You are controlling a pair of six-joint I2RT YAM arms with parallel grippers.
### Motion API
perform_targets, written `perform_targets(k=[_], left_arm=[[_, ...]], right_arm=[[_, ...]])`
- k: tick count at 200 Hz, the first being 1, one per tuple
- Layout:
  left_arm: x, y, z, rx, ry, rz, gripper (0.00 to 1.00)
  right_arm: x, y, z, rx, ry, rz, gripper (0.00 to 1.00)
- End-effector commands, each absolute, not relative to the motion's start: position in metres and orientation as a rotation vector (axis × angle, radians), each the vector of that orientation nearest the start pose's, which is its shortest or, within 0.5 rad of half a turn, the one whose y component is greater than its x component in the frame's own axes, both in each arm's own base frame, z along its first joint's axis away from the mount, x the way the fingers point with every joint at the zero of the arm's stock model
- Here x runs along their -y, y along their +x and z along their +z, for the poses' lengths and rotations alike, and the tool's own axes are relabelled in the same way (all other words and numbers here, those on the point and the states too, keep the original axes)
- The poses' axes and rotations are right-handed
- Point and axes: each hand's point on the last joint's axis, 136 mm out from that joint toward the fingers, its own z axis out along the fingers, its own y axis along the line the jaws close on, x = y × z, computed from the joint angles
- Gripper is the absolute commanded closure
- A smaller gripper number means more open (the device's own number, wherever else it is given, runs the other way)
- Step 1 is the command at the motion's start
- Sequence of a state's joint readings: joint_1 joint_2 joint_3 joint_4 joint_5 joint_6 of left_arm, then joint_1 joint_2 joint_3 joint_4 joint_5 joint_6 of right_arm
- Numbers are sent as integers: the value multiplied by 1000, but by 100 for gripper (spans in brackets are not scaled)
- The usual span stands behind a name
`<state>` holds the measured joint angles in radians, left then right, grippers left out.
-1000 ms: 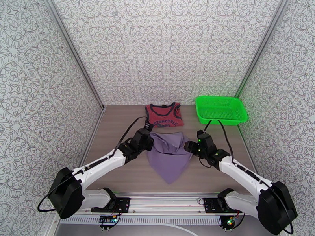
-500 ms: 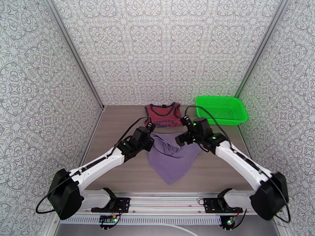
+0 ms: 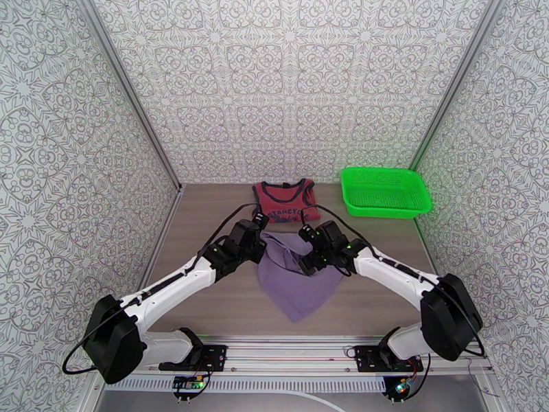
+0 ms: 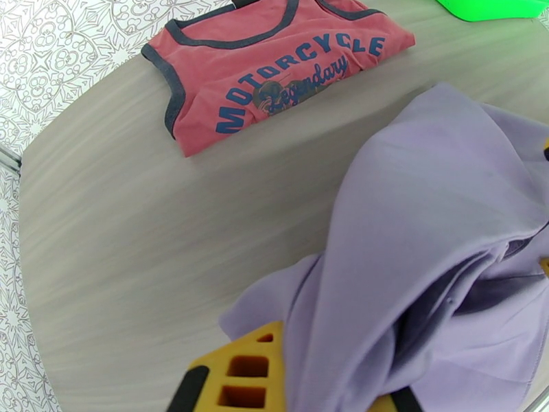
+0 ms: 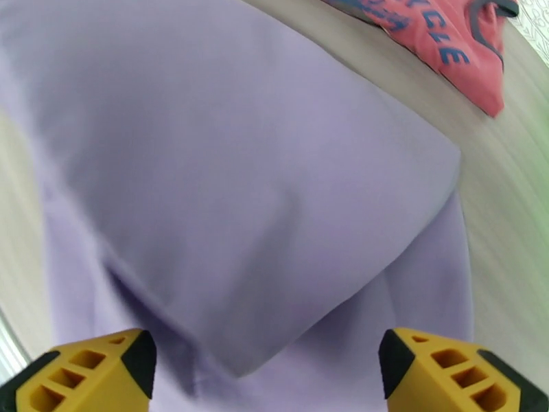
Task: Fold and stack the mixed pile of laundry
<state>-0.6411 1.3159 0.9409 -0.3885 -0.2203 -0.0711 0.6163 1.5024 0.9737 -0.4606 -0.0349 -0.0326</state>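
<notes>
Lavender garment: middle of the table, between the two arms; its long axis runs far to near and tapers to a near point.
Red tank top: folded flat just beyond it, apart from the lavender cloth.
Left gripper: pressed together on the garment's far-left corner, the cloth bunched upward.
Right gripper: jaws spread wide over the far-right part. A folded edge lies straight ahead, seemingly untouched, though the view is blurred.
Next grab: likely the right arm's, since the free far-right edge is nearest it.
</notes>
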Motion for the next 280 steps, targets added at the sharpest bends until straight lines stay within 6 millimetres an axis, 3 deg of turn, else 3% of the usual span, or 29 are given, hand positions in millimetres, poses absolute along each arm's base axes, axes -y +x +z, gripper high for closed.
perform_targets(k=[1, 16, 38, 71, 93, 110, 123, 150, 184, 219, 245, 280], left_arm=[[198, 330, 190, -2202, 546, -133, 100], [199, 329, 191, -2202, 551, -144, 100], [200, 325, 192, -2204, 561, -156, 100], [193, 318, 191, -2221, 549, -146, 99], [186, 316, 194, -2220, 526, -124, 88], [180, 318, 209, -2196, 495, -106, 90], [175, 319, 229, -2162, 478, -98, 100], [156, 321, 288, -2063, 435, -24, 100], [130, 311, 362, -1946, 412, 74, 100], [104, 287, 420, -1813, 430, 156, 100], [83, 271, 447, -1712, 448, 268, 100], [69, 261, 462, -1654, 549, 426, 100]], right_arm=[[-219, 327, 101, -2433, -730, 158, 18], [-211, 338, 103, -2429, -668, 83, 31], [-202, 350, 116, -2396, -588, 2, 66], [-193, 355, 161, -2317, -511, -27, 100], [-190, 348, 199, -2285, -459, 27, 100], [-193, 337, 232, -2263, -425, 127, 100], [-196, 325, 256, -2248, -410, 222, 100], [-211, 293, 301, -2219, -419, 472, 100], [-257, 245, 339, -2187, -566, 879, 100], [-294, 214, 370, -2132, -666, 1079, 100], [-340, 191, 386, -2086, -747, 1291, 100], [-402, 161, 395, -2037, -843, 1513, 100]])
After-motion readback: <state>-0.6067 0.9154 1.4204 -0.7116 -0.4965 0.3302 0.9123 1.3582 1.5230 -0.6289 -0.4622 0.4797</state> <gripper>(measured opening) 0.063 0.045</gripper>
